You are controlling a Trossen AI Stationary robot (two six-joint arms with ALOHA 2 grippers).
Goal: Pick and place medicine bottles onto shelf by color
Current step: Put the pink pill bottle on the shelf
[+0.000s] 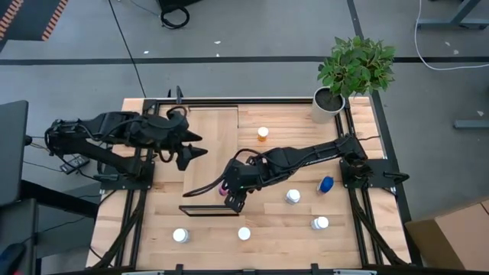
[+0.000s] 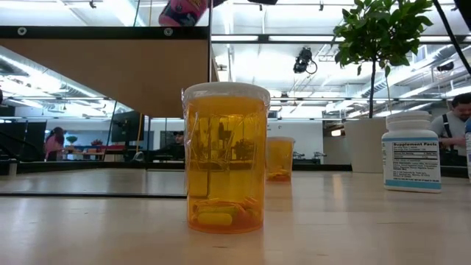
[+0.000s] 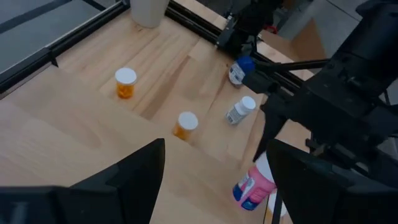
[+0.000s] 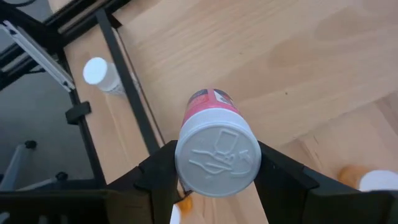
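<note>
Above the shelf (image 1: 210,160), your right gripper (image 4: 214,177) is clamping its jaws on the pink bottle (image 4: 214,146); your left gripper (image 1: 195,145) is hovering nearby, jaws parted.

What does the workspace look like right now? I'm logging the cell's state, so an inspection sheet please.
Surface: slatted wooden table.
Job's things: shelf on the table's left half; pink bottle in the right gripper; orange bottle standing; blue bottle standing; four white-capped bottles near the front.
Clutter: potted plant at the back right corner.
Grippers: right gripper shut on the pink bottle; left gripper open, over the shelf.
Cables: black cable on the floor.
Surroundings: people in the room behind.
</note>
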